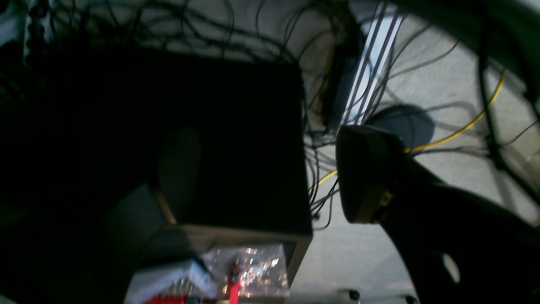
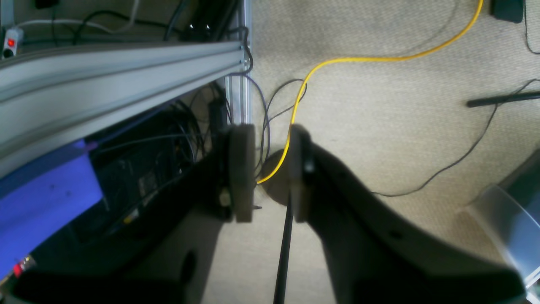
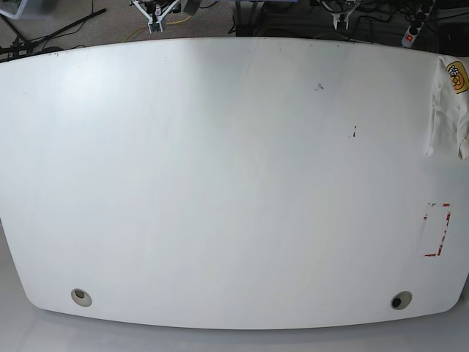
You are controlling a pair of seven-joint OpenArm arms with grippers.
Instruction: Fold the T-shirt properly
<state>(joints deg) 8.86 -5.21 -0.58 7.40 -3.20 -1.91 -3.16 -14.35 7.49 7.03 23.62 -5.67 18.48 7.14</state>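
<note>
T-shirt [image 3: 451,110] at table [image 3: 220,183] edge — right tool [image 2: 272,173] slightly parted, empty

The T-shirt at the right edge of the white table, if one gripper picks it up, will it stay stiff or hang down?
The T-shirt will probably hang limp: it already lies crumpled in soft folds. Bunched at the edge of the table, it may slide on that smooth white top when pulled rather than lift cleanly. It looks light, though part of it runs out of the base view, so I cannot be sure.

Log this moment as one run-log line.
T-shirt: bunched at table edge, unfolded | left tool: open, empty, off table | right tool: narrow gap, empty, over floor
</note>
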